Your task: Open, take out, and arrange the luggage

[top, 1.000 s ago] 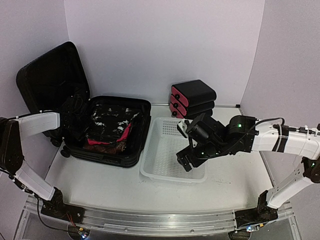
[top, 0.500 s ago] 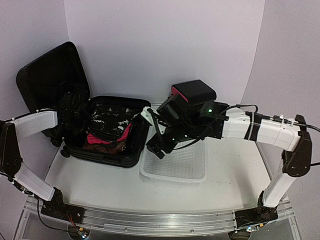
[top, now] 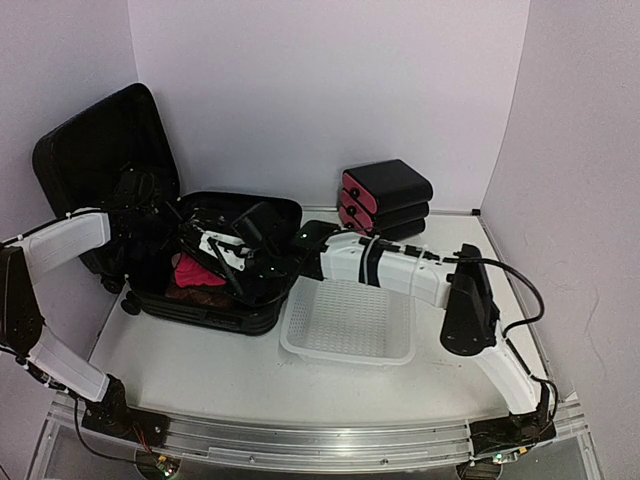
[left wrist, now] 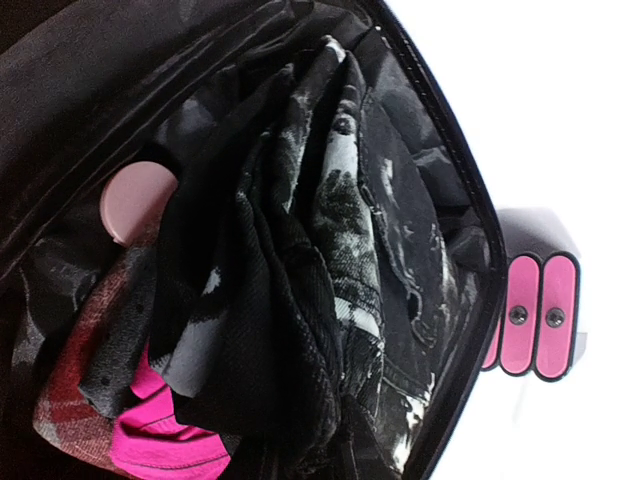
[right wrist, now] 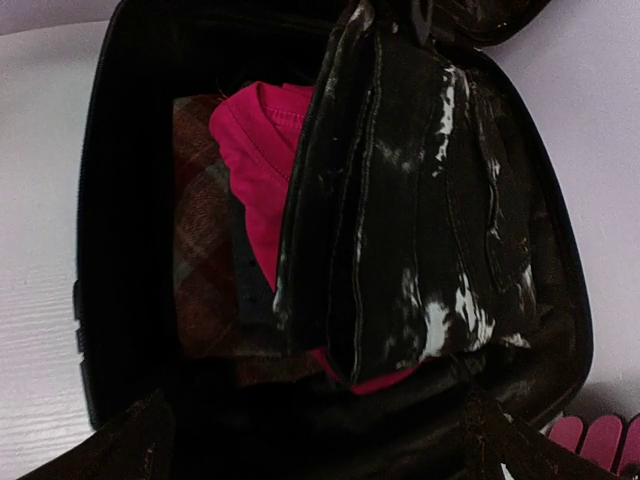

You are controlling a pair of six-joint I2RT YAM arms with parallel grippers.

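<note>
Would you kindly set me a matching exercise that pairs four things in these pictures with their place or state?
Things:
1. suitcase
2. basket
3. boxes
4. pink shirt

Places or states:
A. stacked near the back wall
B. lying inside the suitcase
C. lid raised, on the left of the table
D. white, just right of the suitcase

Pairs: 1-C, 2-D, 3-A, 4-B

Luggage (right wrist: pixel 120 200) lies open on white tabletop (right wrist: pixel 40 200). Inside: folded black-and-white garment (right wrist: pixel 410 200) lying over pink garment (right wrist: pixel 255 150); plaid cloth (right wrist: pixel 200 260) at left.
</note>
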